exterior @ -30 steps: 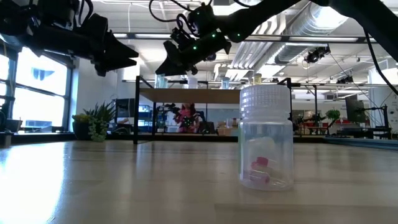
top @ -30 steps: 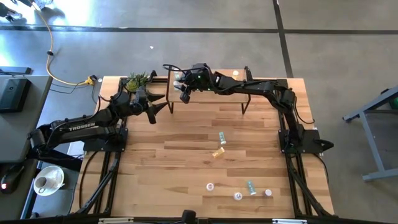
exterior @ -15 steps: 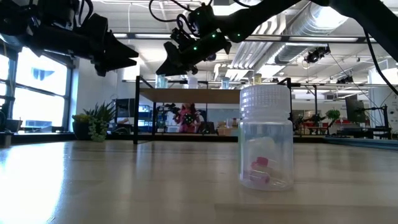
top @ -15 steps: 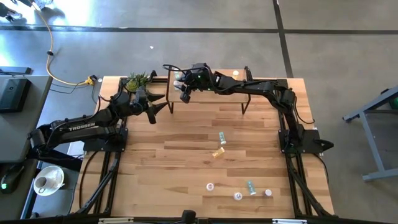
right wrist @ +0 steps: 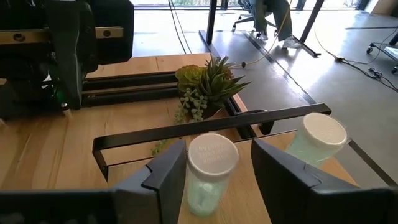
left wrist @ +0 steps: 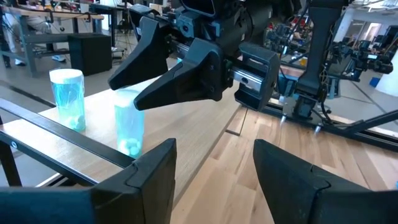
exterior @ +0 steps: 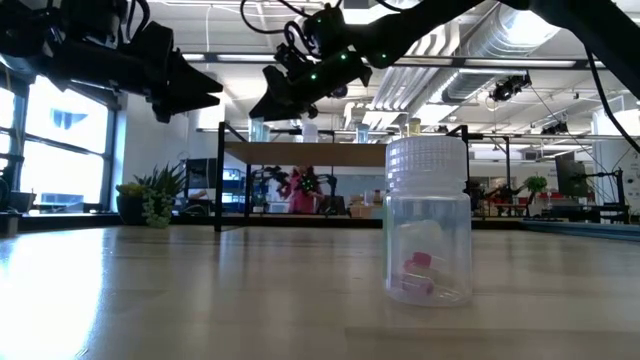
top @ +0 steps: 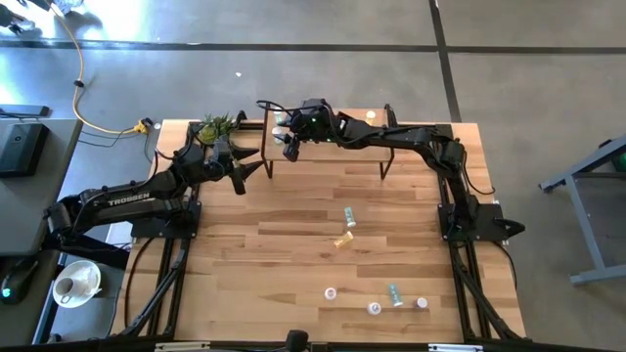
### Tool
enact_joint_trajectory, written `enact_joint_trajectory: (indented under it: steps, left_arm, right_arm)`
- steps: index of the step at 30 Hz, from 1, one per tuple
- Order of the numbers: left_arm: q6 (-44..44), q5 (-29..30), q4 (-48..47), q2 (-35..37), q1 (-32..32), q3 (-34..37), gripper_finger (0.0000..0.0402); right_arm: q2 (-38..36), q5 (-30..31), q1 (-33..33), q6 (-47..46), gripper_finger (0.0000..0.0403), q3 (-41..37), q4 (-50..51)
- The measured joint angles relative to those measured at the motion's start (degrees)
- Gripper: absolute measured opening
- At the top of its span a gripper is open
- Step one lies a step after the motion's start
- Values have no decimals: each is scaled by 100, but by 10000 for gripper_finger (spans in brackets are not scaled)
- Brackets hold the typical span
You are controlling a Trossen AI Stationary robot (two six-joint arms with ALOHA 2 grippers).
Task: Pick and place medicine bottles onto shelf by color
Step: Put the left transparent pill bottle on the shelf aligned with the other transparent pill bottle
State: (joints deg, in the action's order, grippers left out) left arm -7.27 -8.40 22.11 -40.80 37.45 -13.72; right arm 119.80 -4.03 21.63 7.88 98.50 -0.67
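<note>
My right gripper (right wrist: 217, 148) hangs open over the left end of the shelf (top: 342, 153). Its fingers stand on either side of a light-blue medicine bottle (right wrist: 210, 169) with a white cap, and a narrow gap shows on each side. The bottle stands upright on its base on the shelf board. A second light-blue bottle (right wrist: 318, 140) stands beside it, nearer the shelf's back edge. The left wrist view shows one bottle at the right gripper's fingertips and the other beyond them. My left gripper (top: 256, 168) is open and empty, level, just off the shelf's left end.
Loose bottles lie on the tabletop: a teal one (top: 349, 216), a yellow one (top: 343, 239) and several near the front edge (top: 395, 294). One clear bottle (exterior: 428, 220) stands close to the low camera. A small plant (top: 217, 125) sits at the far left corner.
My right gripper has stayed in place over the shelf and its fingers have spread apart a little, letting go of the light-blue bottle, which stays upright on the board.
</note>
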Motion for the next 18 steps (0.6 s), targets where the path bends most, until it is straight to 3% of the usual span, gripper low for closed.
enact_joint_trajectory:
  steps: [18]
  left_arm:
    - [1, 0, -2, -2, 2, 0, 200]
  right_arm:
    - [-376, 87, -78, -9, 172, 0, 310]
